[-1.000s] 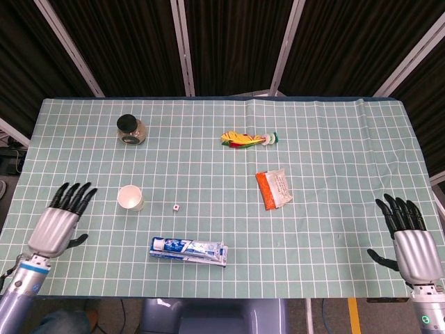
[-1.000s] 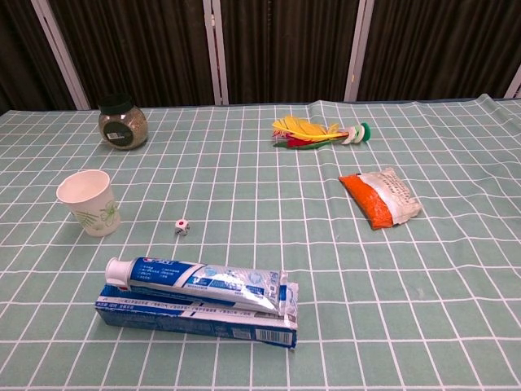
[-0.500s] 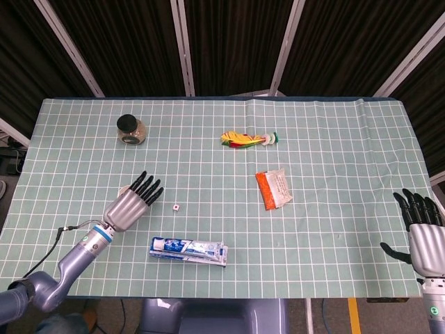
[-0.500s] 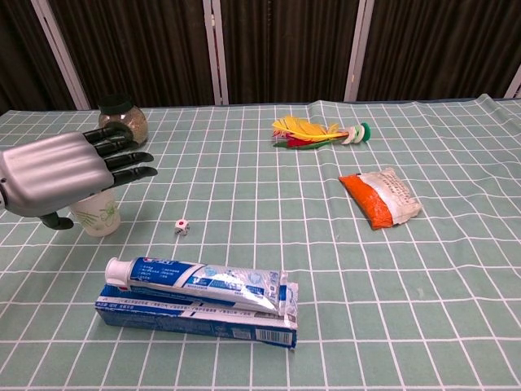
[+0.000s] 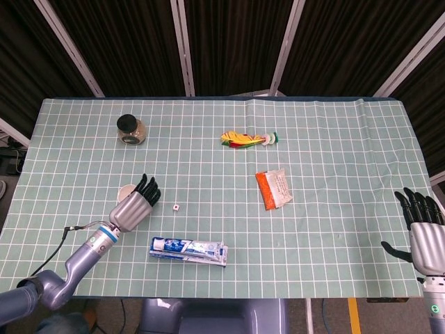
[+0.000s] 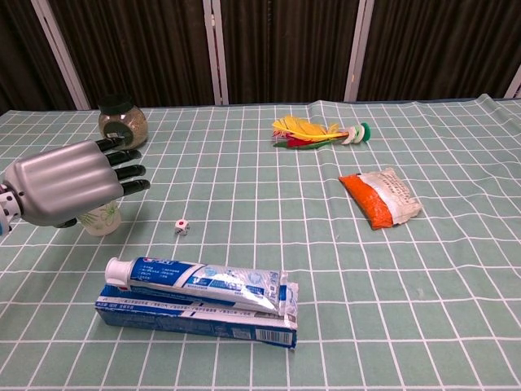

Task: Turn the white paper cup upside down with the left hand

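1. White paper cup (image 6: 101,218), one. It stands upright on the counter (image 5: 334,153), mouth up, directly under and behind my left hand (image 6: 67,182); only its lower wall shows in the chest view and a sliver of rim (image 5: 126,191) in the head view. I judge it light, thin-walled and easily crushed, so I would take it round the mid-wall with a gentle wrap, not by the rim.
2. Left hand, one. Its fingers (image 6: 124,172) are spread and extended over the cup, holding nothing; I cannot tell whether the palm touches it.
3. Small white die (image 6: 182,226), one, just beyond the fingertips, toward the counter's middle.
4. Toothpaste tube (image 6: 203,279) lying on its box (image 6: 191,317), one each, near the hand's wrist side.
5. Dark-lidded jar (image 6: 122,124), one, well beyond the fingertips.
6. Orange packet (image 6: 379,196) and coloured feathered toy (image 6: 313,131), one each, well apart.
7. Right hand (image 5: 426,233), one, at the right edge, fingers open and empty.
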You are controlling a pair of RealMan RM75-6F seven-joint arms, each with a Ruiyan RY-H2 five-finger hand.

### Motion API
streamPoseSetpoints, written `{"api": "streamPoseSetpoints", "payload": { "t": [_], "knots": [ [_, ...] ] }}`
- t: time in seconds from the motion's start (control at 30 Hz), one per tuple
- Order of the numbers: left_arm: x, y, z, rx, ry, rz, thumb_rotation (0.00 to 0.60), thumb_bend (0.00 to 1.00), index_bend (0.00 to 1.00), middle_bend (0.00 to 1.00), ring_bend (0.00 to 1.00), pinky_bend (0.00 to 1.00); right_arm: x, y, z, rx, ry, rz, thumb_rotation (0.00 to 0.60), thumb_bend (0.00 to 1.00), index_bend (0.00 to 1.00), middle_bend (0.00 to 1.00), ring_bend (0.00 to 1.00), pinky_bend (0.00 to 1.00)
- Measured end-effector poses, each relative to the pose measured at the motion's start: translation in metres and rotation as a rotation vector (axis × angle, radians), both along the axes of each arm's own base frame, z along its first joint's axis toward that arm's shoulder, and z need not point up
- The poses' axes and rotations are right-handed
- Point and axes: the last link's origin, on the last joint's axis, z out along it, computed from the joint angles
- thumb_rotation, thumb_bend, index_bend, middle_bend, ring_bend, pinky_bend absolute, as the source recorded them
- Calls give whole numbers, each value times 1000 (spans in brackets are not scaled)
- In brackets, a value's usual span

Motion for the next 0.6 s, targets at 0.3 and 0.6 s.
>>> {"api": "streamPoseSetpoints", "payload": {
  "t": [0.3, 0.6],
  "knots": [
    [-2, 2, 8, 39, -82, 61, 600, 0, 517, 474, 365, 399, -2, -1, -1, 3, 0, -8, 600, 0, 59, 0, 0, 0],
    [4, 9, 35, 39, -383, 217, 600, 0, 518, 437, 334, 400, -1, -2, -3, 11, 4, -8, 600, 0, 59, 0, 0, 0]
  ]
}}
